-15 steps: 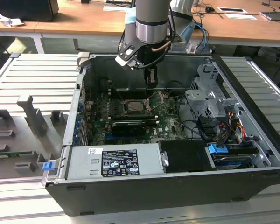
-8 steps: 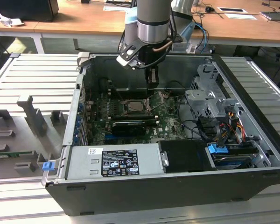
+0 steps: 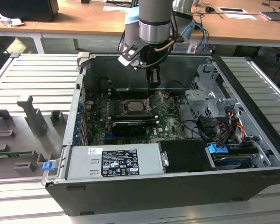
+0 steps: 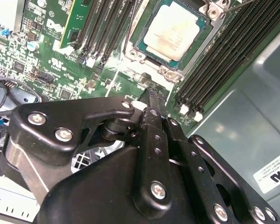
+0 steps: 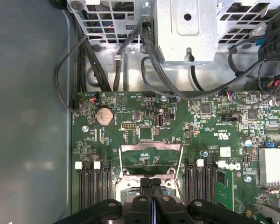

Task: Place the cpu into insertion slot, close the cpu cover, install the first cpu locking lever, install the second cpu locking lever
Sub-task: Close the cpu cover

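**Asker:** From the exterior view, where are you?

**Arm:** Inside the open computer case (image 3: pixel 130 196). My gripper (image 3: pixel 153 81) hangs above the insertion slot (image 3: pixel 137 106), just off its rim towards the case's back wall. I'm not touching the slot.

**Asker:** And the second wrist view?

**Arm:** There the cpu (image 4: pixel 175 29) lies flat in the insertion slot (image 4: pixel 140 45), pale face up and square to the rim, so I judge the first step done. My gripper (image 4: pixel 151 93) is just outside the slot, near one of its edges. My two fingers are pressed together with nothing between them. Long black memory slots (image 4: pixel 224 51) run along either side of the insertion slot. A thin metal rod crosses near one socket corner. It may be a locking lever, but I cannot tell whether it is latched.

**Asker:** The first wrist view?

**Arm:** My gripper (image 5: pixel 151 183) is closed there too, and it sits right over the insertion slot. The cpu cover (image 5: pixel 151 147) is swung open off the slot and rises from the slot's edge, with green board showing through its window. I cannot tell how steeply it tilts.

**Asker:** So how far along are you?

**Arm:** By my reckoning the chip is seated and nothing more. The cover is not closed over it, so neither lever can be holding it down.
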Motion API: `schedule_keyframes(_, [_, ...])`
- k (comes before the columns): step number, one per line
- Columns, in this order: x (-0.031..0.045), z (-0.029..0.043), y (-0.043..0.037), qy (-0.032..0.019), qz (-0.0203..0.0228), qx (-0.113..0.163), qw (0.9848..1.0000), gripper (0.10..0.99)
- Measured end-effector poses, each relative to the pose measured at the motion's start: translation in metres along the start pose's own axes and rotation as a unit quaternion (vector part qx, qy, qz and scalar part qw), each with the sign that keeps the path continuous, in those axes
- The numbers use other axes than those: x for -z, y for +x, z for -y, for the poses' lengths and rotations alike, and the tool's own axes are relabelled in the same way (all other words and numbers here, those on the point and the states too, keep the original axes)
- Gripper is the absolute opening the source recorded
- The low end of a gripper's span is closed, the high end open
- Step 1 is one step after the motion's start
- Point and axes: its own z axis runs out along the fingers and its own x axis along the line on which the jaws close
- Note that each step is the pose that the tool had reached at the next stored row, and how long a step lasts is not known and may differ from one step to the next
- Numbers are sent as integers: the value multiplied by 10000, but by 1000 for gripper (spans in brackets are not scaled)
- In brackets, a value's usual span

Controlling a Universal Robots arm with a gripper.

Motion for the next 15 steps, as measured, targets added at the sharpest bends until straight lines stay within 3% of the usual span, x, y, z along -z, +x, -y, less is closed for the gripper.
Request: schedule_keyframes(15, [-6, -81, 6, 0, 5, 1, 10000, 106])
